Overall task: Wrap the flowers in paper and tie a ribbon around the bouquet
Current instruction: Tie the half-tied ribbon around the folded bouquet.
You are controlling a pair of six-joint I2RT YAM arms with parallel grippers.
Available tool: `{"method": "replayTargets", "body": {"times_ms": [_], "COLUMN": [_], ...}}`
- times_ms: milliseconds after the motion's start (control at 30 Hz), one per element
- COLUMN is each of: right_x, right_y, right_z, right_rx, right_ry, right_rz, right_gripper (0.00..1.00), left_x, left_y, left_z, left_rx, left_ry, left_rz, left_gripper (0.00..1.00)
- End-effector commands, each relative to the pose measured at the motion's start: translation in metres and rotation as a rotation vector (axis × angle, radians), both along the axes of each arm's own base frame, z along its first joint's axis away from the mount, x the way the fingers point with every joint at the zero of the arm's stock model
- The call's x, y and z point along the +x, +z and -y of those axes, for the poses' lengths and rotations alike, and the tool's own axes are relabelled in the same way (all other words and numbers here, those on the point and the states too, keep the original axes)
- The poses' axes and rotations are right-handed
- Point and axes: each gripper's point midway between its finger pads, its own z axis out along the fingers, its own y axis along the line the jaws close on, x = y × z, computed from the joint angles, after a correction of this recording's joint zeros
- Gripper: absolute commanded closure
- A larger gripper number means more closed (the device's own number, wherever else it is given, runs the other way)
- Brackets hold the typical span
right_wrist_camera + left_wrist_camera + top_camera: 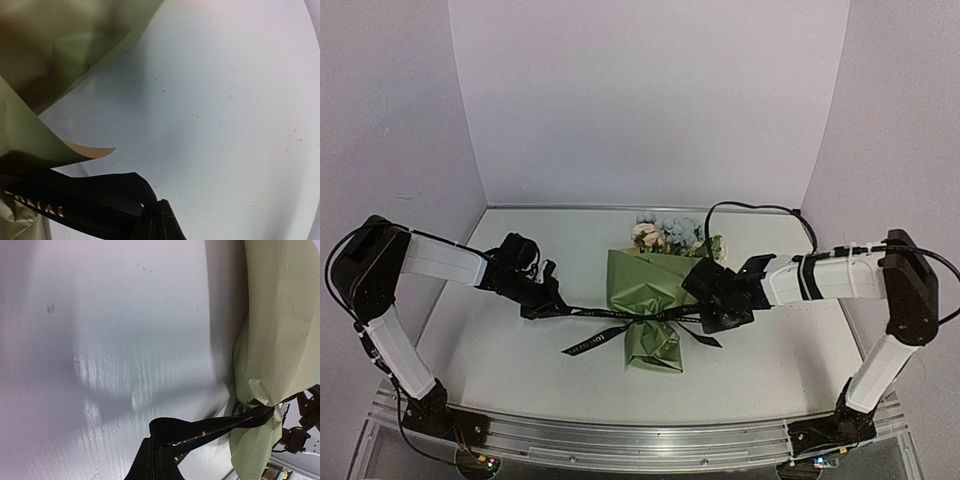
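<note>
Flower heads are all that shows of the flowers (665, 235), cream-peach and pale blue at the far end of the bouquet (650, 300). Everything below them is covered by the paper (642, 283), an olive-green cone lying mid-table with its mouth to the far side and its crumpled tail toward the near edge. The ribbon (595, 342) crosses the cone's pinched waist, but from above the crossing is too small and dark to tell whether it is knotted. Two loose tails lie on the table (500, 360), one toward the near left, one toward the near right. In both wrist views the fingers are cut off by the bottom edge and merge with the black ribbon, so the jaws are hard to separate, yet each pair is pressed together on a ribbon strand. The left gripper (556, 308) sits low, just left of the bouquet, its arm bent sharply at the elbow and its forearm reaching right; the strand runs straight from it to the waist. The right gripper (708, 312) is against the cone's right side, forearm roughly level and pointing left, hiding part of the paper's edge. The right wrist view shows a sliver of tan reverse and pale lettering only partly legible. A black cable (760, 207) loops at the far right.
</note>
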Motion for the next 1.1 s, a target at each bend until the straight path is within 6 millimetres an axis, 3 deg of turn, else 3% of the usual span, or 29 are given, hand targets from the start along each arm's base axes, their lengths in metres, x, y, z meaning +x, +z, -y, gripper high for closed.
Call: {"method": "replayTargets", "body": {"times_ms": [0, 200, 300, 467, 667, 1067], "right_x": [-0.026, -0.027, -0.027, -0.040, -0.058, -0.057], "right_y": [-0.008, 0.002, 0.003, -0.032, -0.065, -0.056], "right_z": [0.082, 0.076, 0.083, 0.098, 0.095, 0.106], "right_rx": [-0.152, -0.050, -0.022, 0.047, 0.141, 0.151], "right_ry": [-0.132, -0.148, -0.182, -0.273, -0.335, -0.349], "right_rz": [-0.104, -0.085, -0.085, -0.170, -0.228, -0.177], "right_gripper": [1.00, 1.00, 1.00, 1.00, 1.00, 1.00], "left_x": [0.024, 0.029, 0.027, 0.022, 0.013, 0.010], "left_y": [-0.012, -0.003, -0.004, -0.013, -0.024, -0.020], "left_z": [-0.081, -0.087, -0.089, -0.092, -0.098, -0.105], "left_rx": [0.153, 0.130, 0.127, 0.110, 0.064, 0.060], "left_ry": [0.274, 0.300, 0.311, 0.328, 0.364, 0.384], "left_rz": [-0.008, 0.008, 0.001, -0.028, -0.072, -0.063], "left_gripper": [1.00, 1.00, 1.00, 1.00, 1.00, 1.00]}}
